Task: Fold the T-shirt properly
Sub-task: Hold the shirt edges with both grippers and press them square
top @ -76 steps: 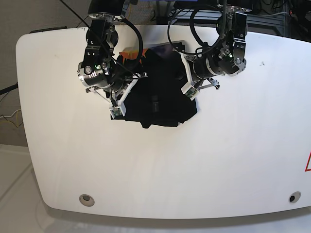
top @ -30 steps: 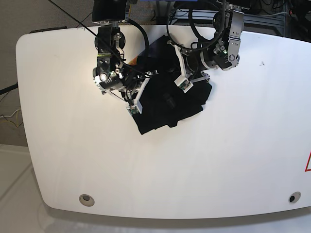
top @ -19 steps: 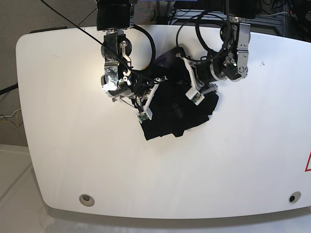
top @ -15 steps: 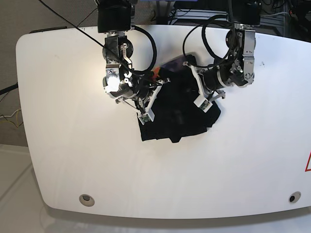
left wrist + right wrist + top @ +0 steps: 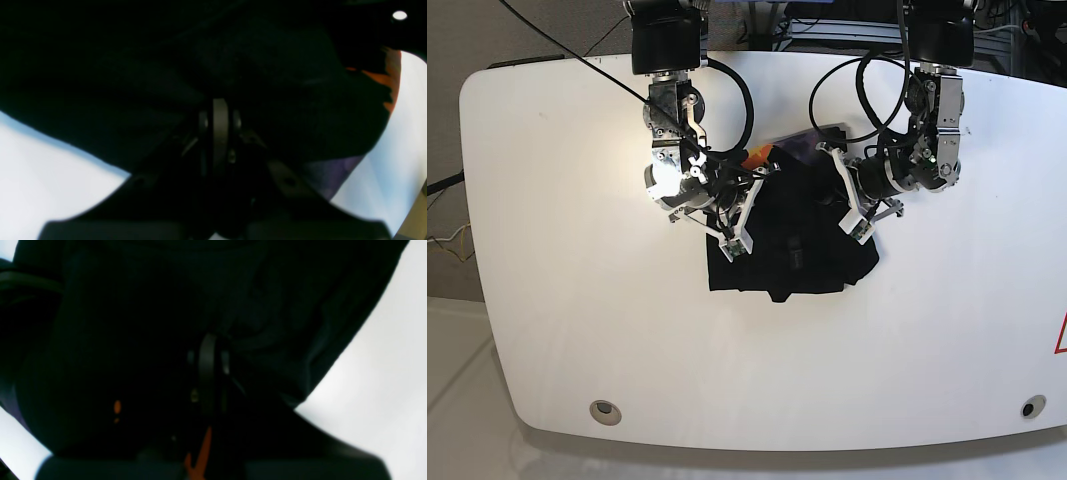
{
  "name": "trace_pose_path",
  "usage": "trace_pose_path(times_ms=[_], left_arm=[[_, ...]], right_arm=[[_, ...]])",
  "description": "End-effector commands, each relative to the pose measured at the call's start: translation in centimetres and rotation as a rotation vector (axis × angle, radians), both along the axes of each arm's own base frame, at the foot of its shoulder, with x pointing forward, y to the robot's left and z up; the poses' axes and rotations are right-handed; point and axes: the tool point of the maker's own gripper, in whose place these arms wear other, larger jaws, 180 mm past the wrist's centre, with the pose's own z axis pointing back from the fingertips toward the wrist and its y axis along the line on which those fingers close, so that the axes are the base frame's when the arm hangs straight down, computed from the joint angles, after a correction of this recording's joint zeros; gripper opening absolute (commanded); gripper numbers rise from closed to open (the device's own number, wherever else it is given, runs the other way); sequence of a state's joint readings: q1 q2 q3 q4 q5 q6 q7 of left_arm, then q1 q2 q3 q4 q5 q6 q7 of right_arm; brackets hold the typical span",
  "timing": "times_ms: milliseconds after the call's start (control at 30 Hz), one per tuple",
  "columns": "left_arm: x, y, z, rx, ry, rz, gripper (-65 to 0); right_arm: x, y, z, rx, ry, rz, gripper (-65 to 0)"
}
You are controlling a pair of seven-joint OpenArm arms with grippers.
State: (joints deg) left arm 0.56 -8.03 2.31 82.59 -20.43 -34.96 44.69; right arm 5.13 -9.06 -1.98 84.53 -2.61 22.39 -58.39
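Note:
The black T-shirt (image 5: 799,238) lies bunched in a rough rectangle at the middle of the white table (image 5: 567,250). An orange print (image 5: 760,153) and a purplish patch (image 5: 799,143) peek out at its far edge. My right gripper (image 5: 737,245) is shut on the shirt's left edge. At the shirt's right edge my left gripper (image 5: 858,226) is shut on the cloth too. In the left wrist view the closed left gripper (image 5: 218,113) pinches black cloth, with the orange print (image 5: 388,78) at the right. Black T-shirt (image 5: 133,323) fills the right wrist view around the closed right gripper (image 5: 208,351).
Two round holes (image 5: 606,410) (image 5: 1028,407) sit near the table's front corners. A red mark (image 5: 1061,336) shows at the right edge. Black cables (image 5: 727,80) loop over the table's back behind both arms.
Both arms have carried the shirt to the right and toward the front. The cloth has turned from a slanted bundle to a squarer shape. Both grippers stayed shut on it.

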Motion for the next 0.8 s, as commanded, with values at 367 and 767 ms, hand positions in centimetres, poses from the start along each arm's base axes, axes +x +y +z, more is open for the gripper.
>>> trace_pose_path(times_ms=[367,767], left_arm=[[1.1,3.1,-1.4,0.127,0.047,0.026,-65.0],[2.8,5.0,-0.6,0.164,0.019,0.036,-65.0]], right_arm=[[1.1,-0.9,-1.4,-0.064,0.048,-0.038,-65.0],[2.9,-2.3,-0.5,-0.054,0.023,-0.093,-65.0]])
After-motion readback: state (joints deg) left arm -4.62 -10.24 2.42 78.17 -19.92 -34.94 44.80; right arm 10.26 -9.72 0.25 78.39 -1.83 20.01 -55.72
